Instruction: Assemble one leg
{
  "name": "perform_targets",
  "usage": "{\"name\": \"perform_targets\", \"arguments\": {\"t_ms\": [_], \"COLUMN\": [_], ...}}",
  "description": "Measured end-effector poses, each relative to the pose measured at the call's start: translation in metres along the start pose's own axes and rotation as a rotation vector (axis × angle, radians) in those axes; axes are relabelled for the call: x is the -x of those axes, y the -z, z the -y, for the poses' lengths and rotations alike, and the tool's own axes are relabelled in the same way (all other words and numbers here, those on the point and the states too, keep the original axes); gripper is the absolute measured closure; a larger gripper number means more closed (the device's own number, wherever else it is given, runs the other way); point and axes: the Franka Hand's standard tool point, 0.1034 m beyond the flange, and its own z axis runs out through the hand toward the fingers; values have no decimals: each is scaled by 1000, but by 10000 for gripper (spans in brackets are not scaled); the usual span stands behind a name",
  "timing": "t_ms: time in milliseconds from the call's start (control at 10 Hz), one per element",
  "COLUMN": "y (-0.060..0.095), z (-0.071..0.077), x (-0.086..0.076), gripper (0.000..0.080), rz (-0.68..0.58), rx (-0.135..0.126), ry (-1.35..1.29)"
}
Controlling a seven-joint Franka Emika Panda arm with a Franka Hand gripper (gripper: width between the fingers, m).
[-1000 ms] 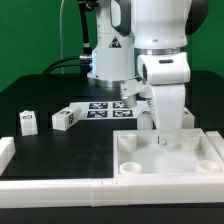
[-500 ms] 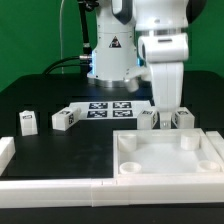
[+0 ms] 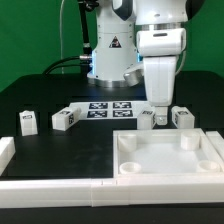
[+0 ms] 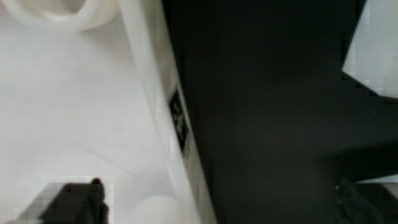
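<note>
Several small white legs with tags lie on the black table: one leg (image 3: pixel 27 122) and another (image 3: pixel 64 119) at the exterior view's left, and two legs (image 3: pixel 147 119) (image 3: pixel 182 117) just behind the large white tray-like piece (image 3: pixel 125 150). My gripper (image 3: pixel 160 112) hangs between those two legs, above the tray's far rim. In the wrist view my gripper (image 4: pixel 217 205) is open and empty, its dark fingers (image 4: pixel 71 202) far apart. Below it lie the tray's rim (image 4: pixel 151 110) with a small tag and the black table.
The marker board (image 3: pixel 110 107) lies behind the legs, in front of the arm's base. A white rail (image 3: pixel 60 187) runs along the table's front edge, with a white block (image 3: pixel 5 152) at its left end. A blurred white shape (image 4: pixel 374 70) shows in the wrist view.
My gripper has lifted from over the tray's inside and moved back toward its far rim. The legs and tray have not moved.
</note>
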Motion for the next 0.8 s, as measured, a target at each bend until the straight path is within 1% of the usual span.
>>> {"name": "perform_targets", "arguments": {"t_ms": [100, 200, 300, 400, 600, 800], "y": [0, 0, 1, 0, -2, -3], "z": [0, 1, 7, 17, 29, 41], "x": [0, 0, 0, -1, -13, -28], "gripper": [151, 151, 151, 151, 151, 151], "rz": [-1, -8, -48, -53, -60, -65], "rx": [-1, 0, 21, 17, -5, -20], "ry": [-58, -218, -468, -554, -868, -1053]}}
